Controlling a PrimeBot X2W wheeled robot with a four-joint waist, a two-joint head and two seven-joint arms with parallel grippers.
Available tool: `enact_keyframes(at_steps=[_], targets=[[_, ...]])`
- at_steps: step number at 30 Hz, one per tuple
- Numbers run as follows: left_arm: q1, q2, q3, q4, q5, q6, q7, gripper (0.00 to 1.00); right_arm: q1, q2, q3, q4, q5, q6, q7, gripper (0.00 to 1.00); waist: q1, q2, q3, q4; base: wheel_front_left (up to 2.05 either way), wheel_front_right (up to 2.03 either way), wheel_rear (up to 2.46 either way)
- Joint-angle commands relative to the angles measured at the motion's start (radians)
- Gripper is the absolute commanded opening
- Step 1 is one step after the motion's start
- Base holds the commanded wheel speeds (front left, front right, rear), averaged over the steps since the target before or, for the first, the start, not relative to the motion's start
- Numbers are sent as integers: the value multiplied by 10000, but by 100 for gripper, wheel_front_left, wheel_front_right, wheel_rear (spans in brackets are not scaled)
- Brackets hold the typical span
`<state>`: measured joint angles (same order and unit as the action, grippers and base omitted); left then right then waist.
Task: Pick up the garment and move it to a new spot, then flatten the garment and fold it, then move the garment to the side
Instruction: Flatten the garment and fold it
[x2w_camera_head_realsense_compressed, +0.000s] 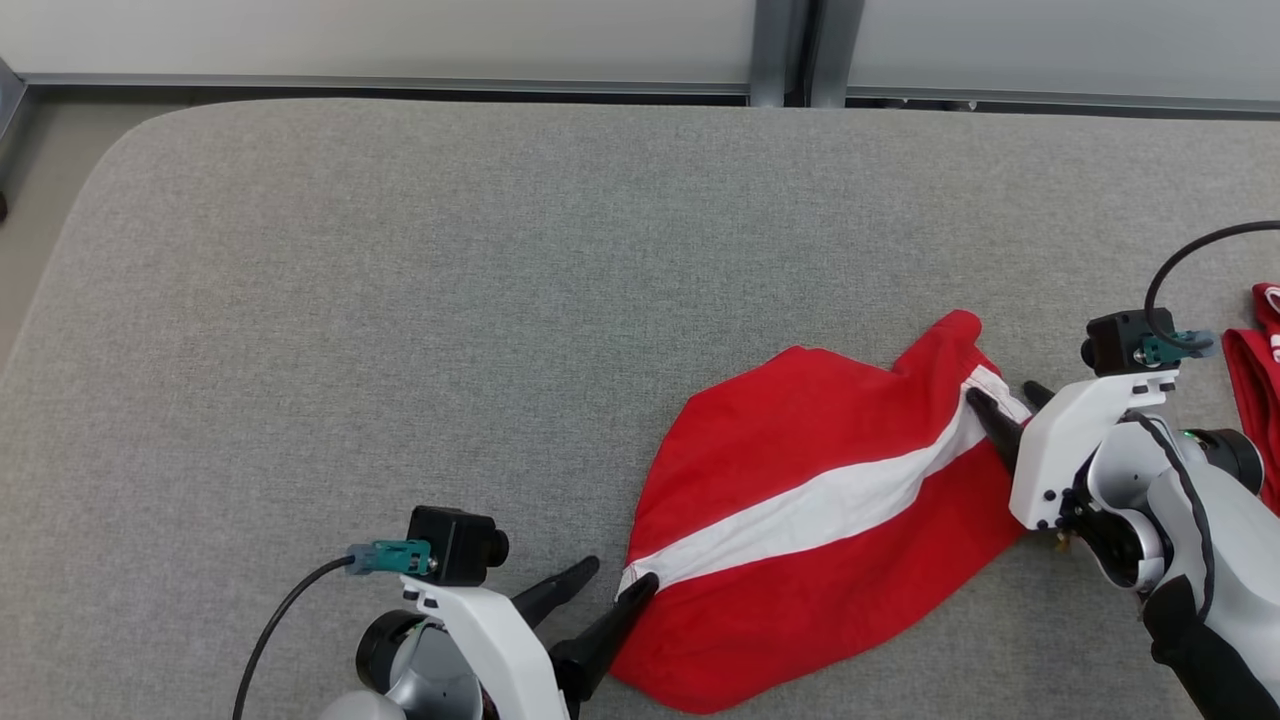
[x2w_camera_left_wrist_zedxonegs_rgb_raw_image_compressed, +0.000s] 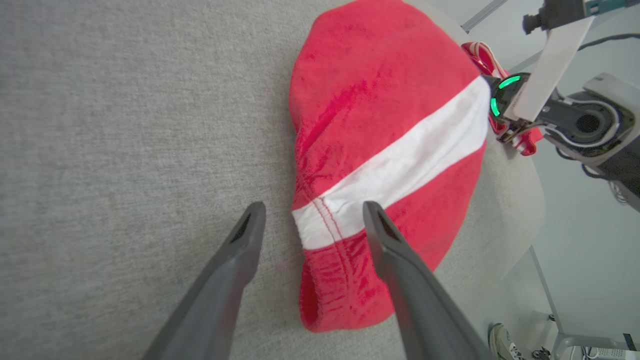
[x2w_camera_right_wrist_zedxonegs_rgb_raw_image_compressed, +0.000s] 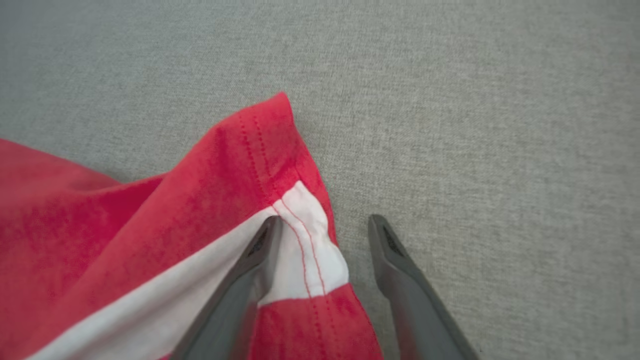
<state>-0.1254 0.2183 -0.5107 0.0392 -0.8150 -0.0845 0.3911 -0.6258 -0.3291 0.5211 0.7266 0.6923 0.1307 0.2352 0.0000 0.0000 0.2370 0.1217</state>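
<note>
The red garment (x2w_camera_head_realsense_compressed: 800, 520) with its white stripe is lying crumpled on the grey table (x2w_camera_head_realsense_compressed: 400, 300), close to the near edge and right of the middle. My left end effector (x2w_camera_head_realsense_compressed: 620, 573) is angling in from the near edge, forearm low and fingers slanting toward the right edge. Its jaws are standing wide apart astride the hem where the stripe ends, one finger over cloth and the other over bare table, gripping nothing. My right end effector (x2w_camera_head_realsense_compressed: 1001, 392) is leaning in from the right edge, wrist bent. It too is gaping wide, with one finger lying on the stripe's other end and the other over bare table, holding nothing. A second red cloth (x2w_camera_head_realsense_compressed: 1262, 370) is lying by the right edge.
</note>
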Motion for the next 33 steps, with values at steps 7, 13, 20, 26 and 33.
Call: enact_keyframes(at_steps=[7,13,20,26,33], targets=[[-83,68,-144,281,-512,-142,472,100,-84,-144,530,167,292,3,-426,48,0,0,-77,-151,0,0,0],[-108,44,-133,511,-787,-211,596,34,-149,-154,811,114,486,3,-733,0,0,0,-101,-291,0,0,0],[-115,132,100,422,-667,-242,-32,0,-97,-184,953,223,670,3,-1283,0,0,0,-459,-353,0,0,0],[251,341,251,-91,-563,-109,-322,0,314,-197,900,97,1005,3,-1735,0,0,0,-1097,-363,0,0,0],[626,563,650,-1211,-282,164,-975,0,1146,-419,544,-776,1675,3,-2286,0,0,0,-1677,-511,0,0,0]])
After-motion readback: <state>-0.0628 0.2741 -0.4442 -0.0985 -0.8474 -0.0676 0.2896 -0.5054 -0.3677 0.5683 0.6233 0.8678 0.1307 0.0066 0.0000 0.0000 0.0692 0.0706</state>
